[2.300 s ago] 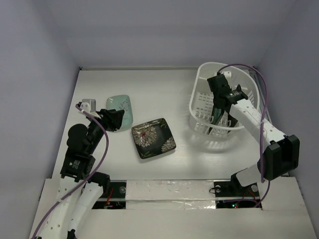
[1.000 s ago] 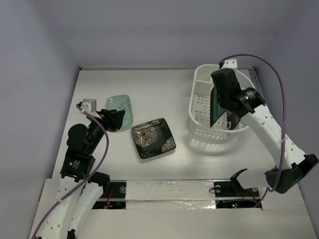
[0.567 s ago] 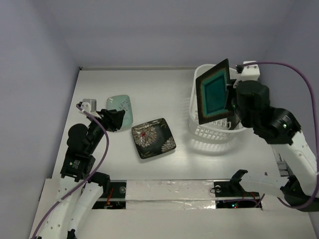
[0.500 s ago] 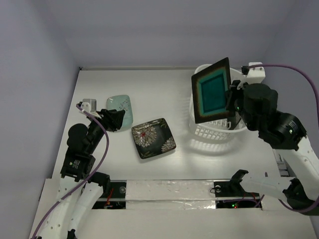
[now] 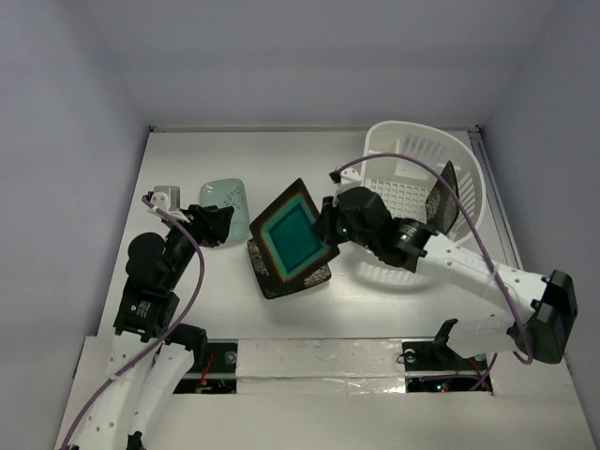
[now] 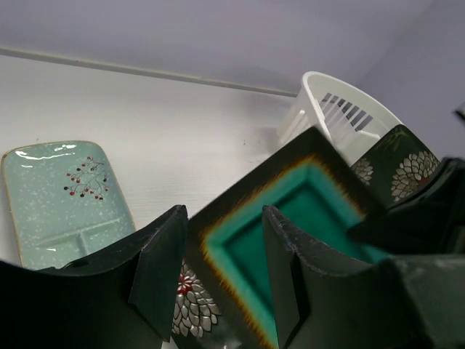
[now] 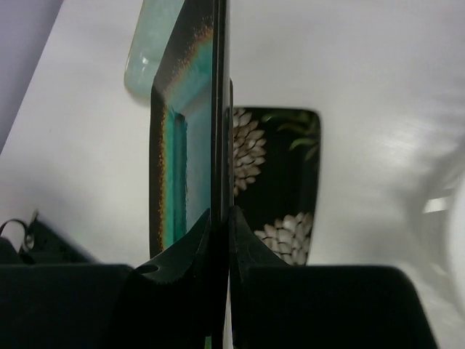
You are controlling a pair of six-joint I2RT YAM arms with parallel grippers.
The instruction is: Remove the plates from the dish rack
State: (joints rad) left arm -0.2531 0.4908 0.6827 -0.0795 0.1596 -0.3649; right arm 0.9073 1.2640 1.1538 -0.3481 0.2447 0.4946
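Your right gripper [image 7: 220,234] is pinched tight on the rim of the teal-faced plate [image 5: 292,239], which it holds on edge and tilted. Half a second ago that plate hung over the dish rack [image 5: 403,187]. Now it has swung out, and the rack sits behind the hand on its right, with another dark plate [image 5: 442,202] standing inside. Directly below the hand the flowered plate [image 7: 280,174] lies flat on the table [image 5: 309,159]; whether the two plates touch, you cannot tell. Further left is the mint plate [image 5: 225,193], with your left gripper [image 5: 221,225] beside it, spread and empty. Bare table lies ahead of the hand.
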